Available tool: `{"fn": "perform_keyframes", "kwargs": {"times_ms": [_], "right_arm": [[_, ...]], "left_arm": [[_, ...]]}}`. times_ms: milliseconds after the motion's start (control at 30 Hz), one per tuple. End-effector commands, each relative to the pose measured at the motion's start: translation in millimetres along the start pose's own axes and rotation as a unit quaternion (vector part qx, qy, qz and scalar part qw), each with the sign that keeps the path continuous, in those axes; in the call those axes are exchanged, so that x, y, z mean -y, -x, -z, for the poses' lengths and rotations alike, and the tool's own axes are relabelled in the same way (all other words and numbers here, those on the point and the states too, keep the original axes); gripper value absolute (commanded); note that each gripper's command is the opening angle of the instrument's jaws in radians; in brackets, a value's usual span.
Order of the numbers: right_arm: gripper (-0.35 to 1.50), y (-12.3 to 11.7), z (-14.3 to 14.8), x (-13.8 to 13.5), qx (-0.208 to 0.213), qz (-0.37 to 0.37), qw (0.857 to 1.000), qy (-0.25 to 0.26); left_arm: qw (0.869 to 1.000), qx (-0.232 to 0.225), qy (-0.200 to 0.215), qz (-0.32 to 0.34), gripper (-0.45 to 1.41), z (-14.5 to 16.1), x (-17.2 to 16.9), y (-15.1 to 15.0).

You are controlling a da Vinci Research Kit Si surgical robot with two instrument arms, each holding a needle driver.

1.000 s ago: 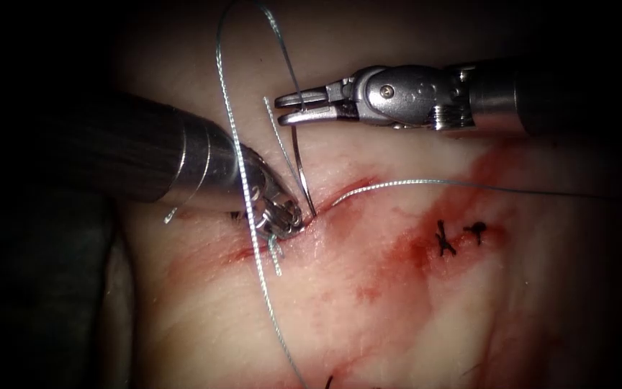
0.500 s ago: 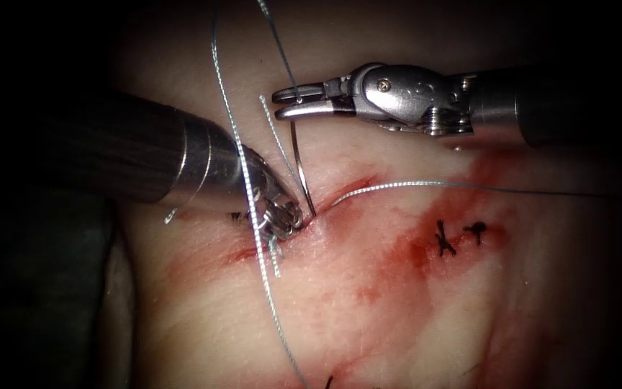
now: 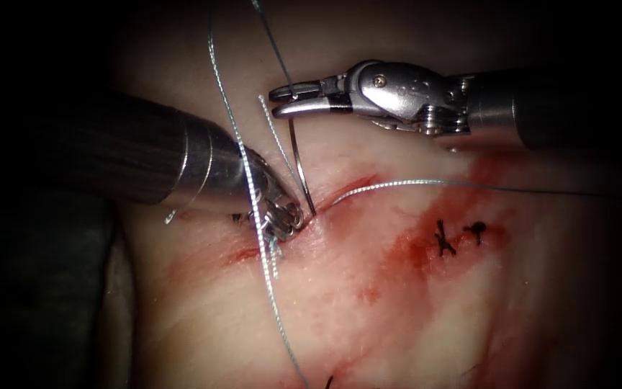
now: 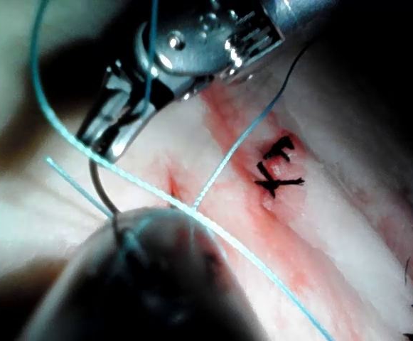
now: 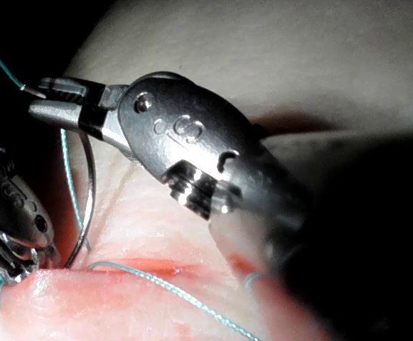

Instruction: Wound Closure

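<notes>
Right tool lifted slightly, gripping needle tail; tissue red-streaked.

Needle tip hidden behind left pincer at the cut; thread off-frame above.

tissue carried all | cut ran across it | red fluid smeared | thread lay over | dark stitches right
</notes>
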Motion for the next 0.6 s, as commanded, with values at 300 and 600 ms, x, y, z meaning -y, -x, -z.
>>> {"fn": "perform_keyframes", "kwargs": {"times_ms": [300,600], "right_arm": [[-0.35,0.2,-0.8,-0.3,0.006,-0.038,0.999,0.007],[-0.35,0.4,-0.5,-0.3,0.019,-0.108,0.994,0.022]], "left_arm": [[1.0,0.001,0.0,0.0,-0.45,-0.6,0.2,-0.3],[1.0,0.002,0.001,-0.001,-0.45,-0.7,0.1,-0.2]]}}
